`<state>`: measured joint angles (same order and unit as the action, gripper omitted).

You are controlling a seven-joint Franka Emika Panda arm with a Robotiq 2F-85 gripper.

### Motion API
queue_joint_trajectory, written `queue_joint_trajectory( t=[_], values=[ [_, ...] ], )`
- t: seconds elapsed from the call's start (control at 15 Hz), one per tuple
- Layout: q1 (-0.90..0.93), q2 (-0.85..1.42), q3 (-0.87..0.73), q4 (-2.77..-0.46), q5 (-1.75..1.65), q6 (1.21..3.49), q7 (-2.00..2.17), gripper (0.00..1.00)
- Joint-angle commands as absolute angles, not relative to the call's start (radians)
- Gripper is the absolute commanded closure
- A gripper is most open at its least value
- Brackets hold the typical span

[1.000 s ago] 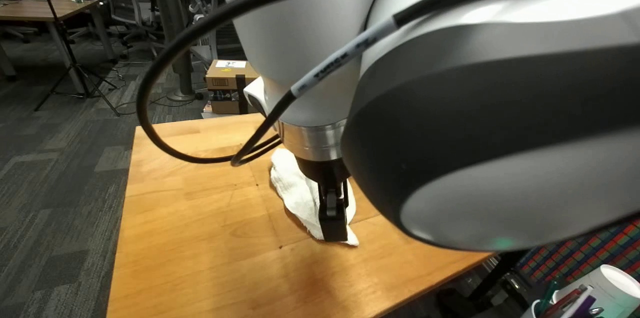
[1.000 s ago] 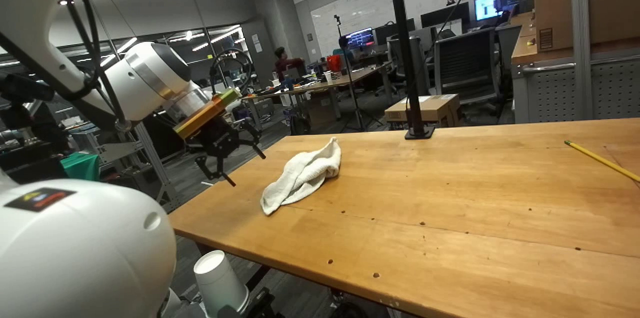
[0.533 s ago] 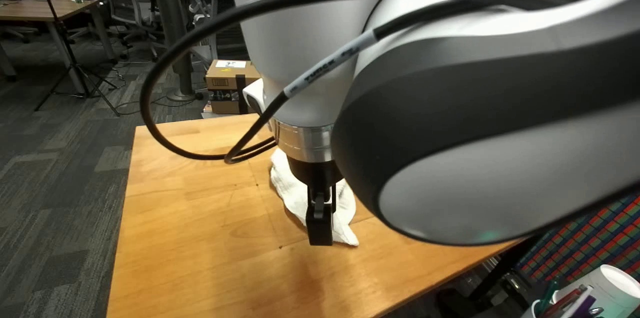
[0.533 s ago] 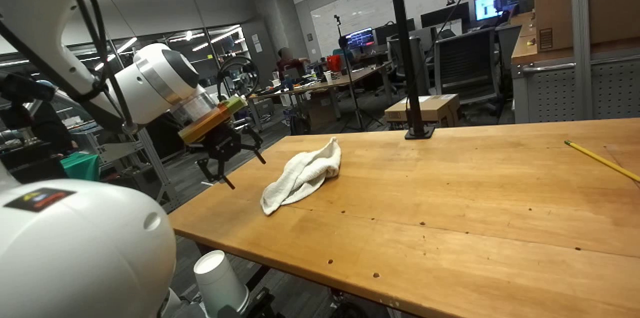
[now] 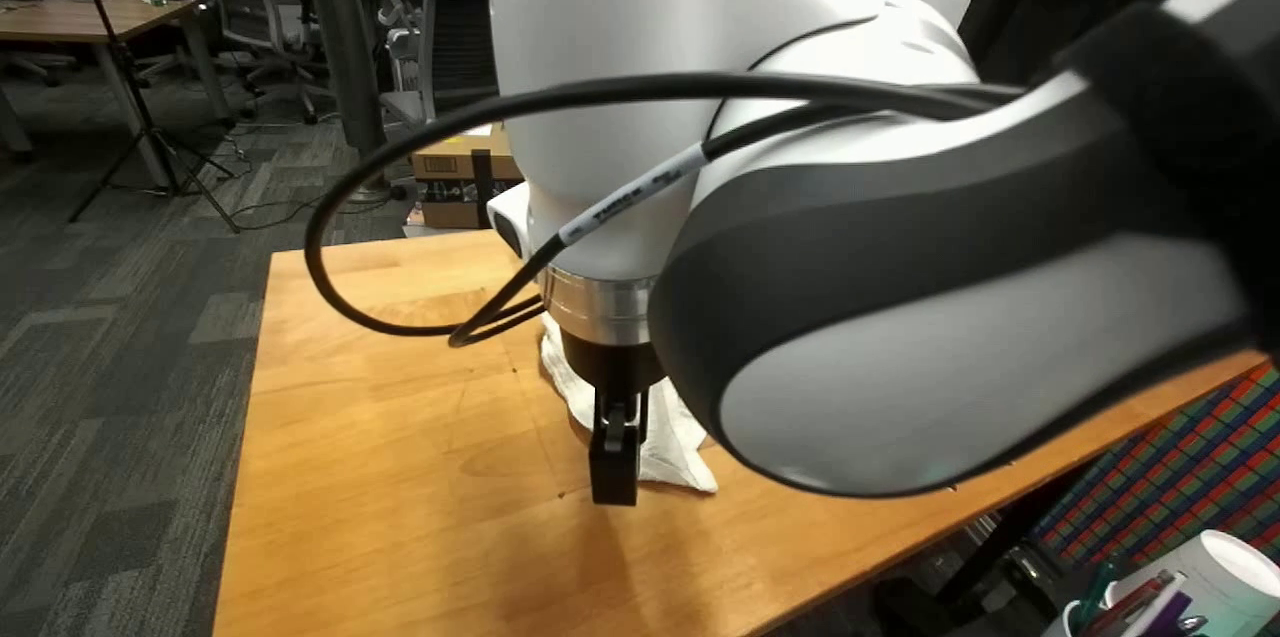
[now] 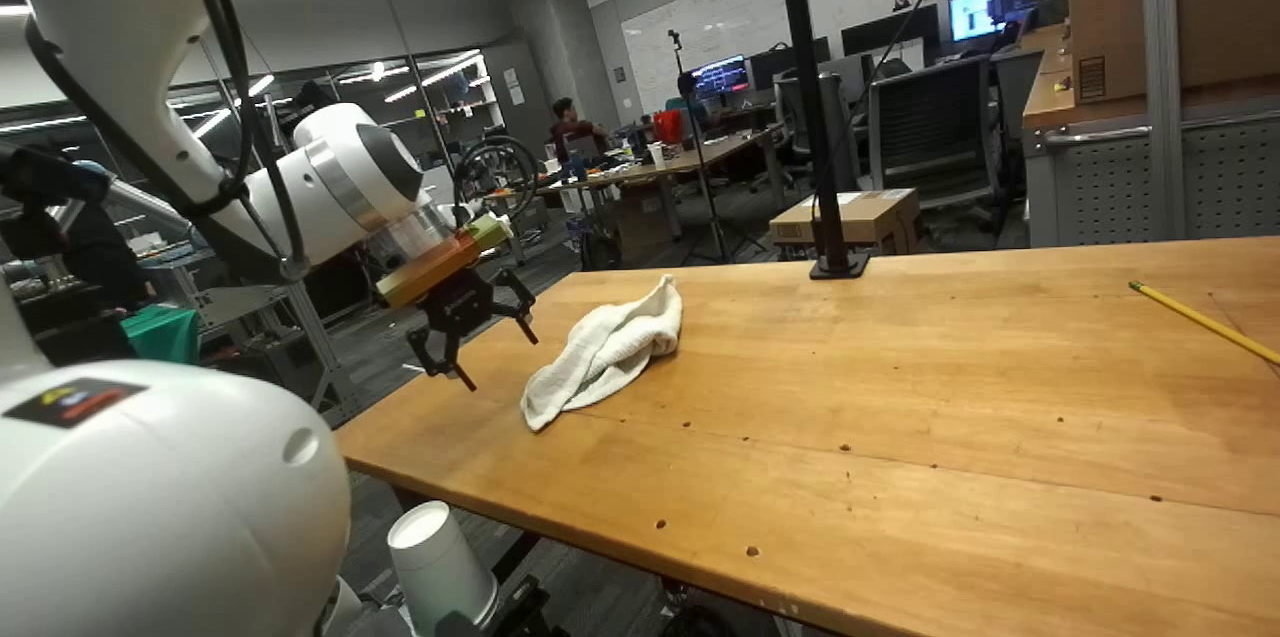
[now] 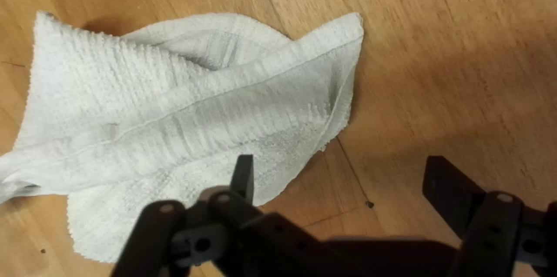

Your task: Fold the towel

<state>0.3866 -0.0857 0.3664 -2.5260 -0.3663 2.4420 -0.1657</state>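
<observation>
A crumpled white towel (image 6: 605, 352) lies on the wooden table in both exterior views, partly behind the gripper in an exterior view (image 5: 675, 442). In the wrist view the towel (image 7: 196, 103) has overlapping layers, a long diagonal fold and a pointed corner at upper right. My gripper (image 6: 504, 365) is open and empty, above the table beside the towel. In the wrist view the gripper's (image 7: 339, 159) left finger overlaps the towel's lower edge, and the right finger is over bare wood. The gripper (image 5: 614, 499) is seen edge-on in an exterior view.
A yellow pencil (image 6: 1205, 322) lies on the table (image 6: 950, 397). A black post (image 6: 815, 117) stands at its far edge. A white cup (image 6: 440, 557) stands below the near edge. Pens (image 5: 1130, 612) in a holder are at a lower corner.
My open gripper has come lower and shifted sideways, leftward in one exterior view and slightly rightward in another. The towel has not moved.
</observation>
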Motion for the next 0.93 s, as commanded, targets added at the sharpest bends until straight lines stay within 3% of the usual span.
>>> queue_joint_trajectory(
  t=[0.0, 0.87],
  values=[
    [0.368, -0.064, 0.351, -2.542, -0.344, 2.513, -0.184, 0.0],
    [0.304, -0.021, 0.286, -2.594, -0.319, 2.645, -0.289, 0.0]
  ],
)
